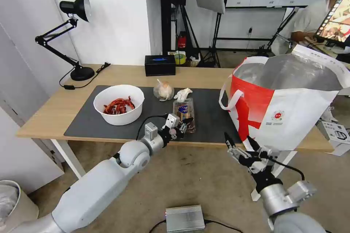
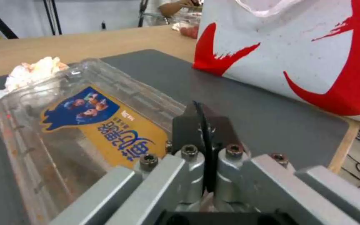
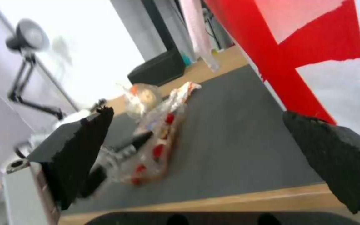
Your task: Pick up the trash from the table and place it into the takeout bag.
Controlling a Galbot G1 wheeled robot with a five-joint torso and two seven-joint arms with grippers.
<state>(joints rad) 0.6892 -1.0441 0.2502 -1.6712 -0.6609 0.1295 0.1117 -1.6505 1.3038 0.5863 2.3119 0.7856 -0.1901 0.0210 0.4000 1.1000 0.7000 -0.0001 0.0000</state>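
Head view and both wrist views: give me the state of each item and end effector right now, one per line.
Clear plastic clamshell tray: lid closed, on the mat, gripped at its near end.
White round bowl: upright, holding red scraps.
Small knotted clear bag: tied, on the mat.
Crumpled white tissue: loose, behind the tray.
White and red takeout bag: upright, mouth open.
Left end effector: shut on the tray.
Right end effector: open, empty.

Clear plastic clamshell tray, near the front edge of the dark grey mat: gold label on the lid, large blue Chinese characters, small white print beside them, blue shield-shaped picture panel above. Characters too stylised to transcribe with confidence.

Takeout bag, at the table's right end: small round red logo, with tiny lines of print under it, possibly Chinese, illegible.
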